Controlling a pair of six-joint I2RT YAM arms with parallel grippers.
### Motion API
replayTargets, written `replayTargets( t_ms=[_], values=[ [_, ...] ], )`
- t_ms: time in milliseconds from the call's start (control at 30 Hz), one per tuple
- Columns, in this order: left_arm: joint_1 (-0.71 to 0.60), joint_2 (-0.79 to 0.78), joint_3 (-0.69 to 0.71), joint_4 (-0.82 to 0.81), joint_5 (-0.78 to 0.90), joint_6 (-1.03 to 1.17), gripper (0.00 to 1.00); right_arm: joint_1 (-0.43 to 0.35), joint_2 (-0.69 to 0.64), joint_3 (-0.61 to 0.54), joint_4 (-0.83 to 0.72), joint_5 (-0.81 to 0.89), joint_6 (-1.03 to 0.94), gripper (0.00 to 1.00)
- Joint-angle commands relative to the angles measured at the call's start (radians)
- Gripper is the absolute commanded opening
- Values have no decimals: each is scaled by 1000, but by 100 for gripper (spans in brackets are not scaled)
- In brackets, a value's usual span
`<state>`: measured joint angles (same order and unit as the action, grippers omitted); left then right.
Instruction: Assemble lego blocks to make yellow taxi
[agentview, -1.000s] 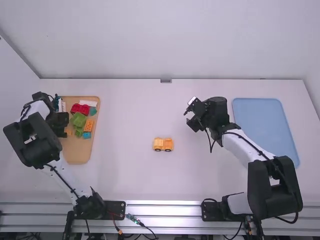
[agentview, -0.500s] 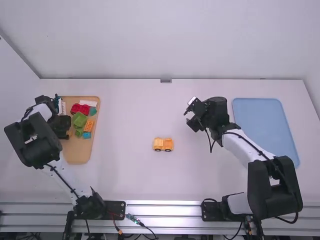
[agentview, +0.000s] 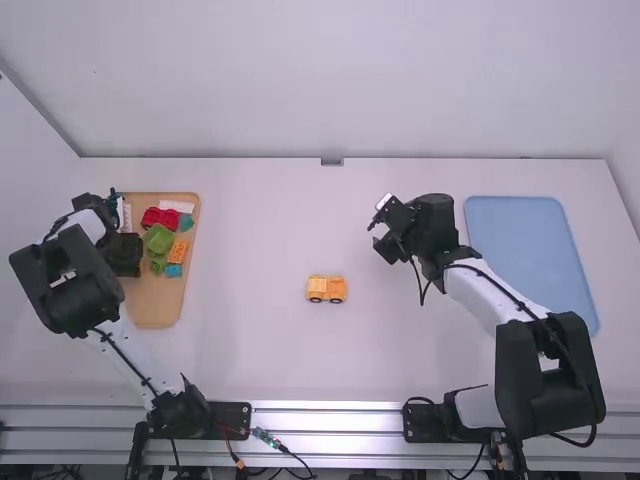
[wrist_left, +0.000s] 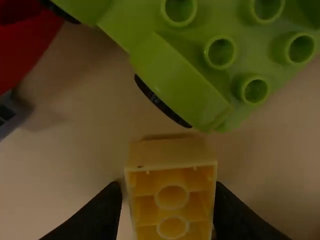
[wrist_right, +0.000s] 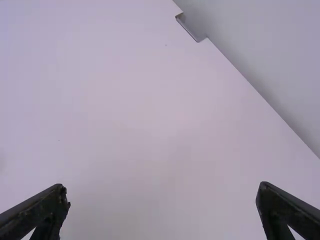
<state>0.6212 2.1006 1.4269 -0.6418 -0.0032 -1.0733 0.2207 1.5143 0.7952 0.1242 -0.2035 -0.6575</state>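
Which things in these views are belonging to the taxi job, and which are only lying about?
Likely for the taxi:
wheeled orange-yellow piece, mid-table
yellow block at the left hand
perhaps the orange block on the tan board

Seemingly just lying about:
red block
green pieces
blue block
blue tray

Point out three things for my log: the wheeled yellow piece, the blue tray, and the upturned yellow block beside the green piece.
Wheeled yellow piece (agentview: 326, 288): high view, body.
Blue tray (agentview: 528, 255): high view, bare surface.
Upturned yellow block (wrist_left: 170, 154): left wrist view, plain side wall.
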Motion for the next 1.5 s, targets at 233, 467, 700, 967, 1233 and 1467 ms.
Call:
replayTargets(
  t_ms=[233,467,700,967,1233,1467],
  values=[
    [-12,4,-15,-2,8,10,38,3,-18,-3,-4,-10,6,99],
    [-12,4,-15,0,14,9,32,3,-18,-3,-4,-9,6,99],
    [-12,4,-15,-4,14,9,25,3,-18,-3,-4,-10,6,99],
    [-12,4,-15,-4,14,9,13,3,-18,-3,-4,-9,6,99],
    [-11,4,-15,-11,69,10,15,3,-18,-3,-4,-10,4,99],
    [-10,4,-15,7,50,10,2,3,-18,-3,-4,-9,3,99]
  ],
)
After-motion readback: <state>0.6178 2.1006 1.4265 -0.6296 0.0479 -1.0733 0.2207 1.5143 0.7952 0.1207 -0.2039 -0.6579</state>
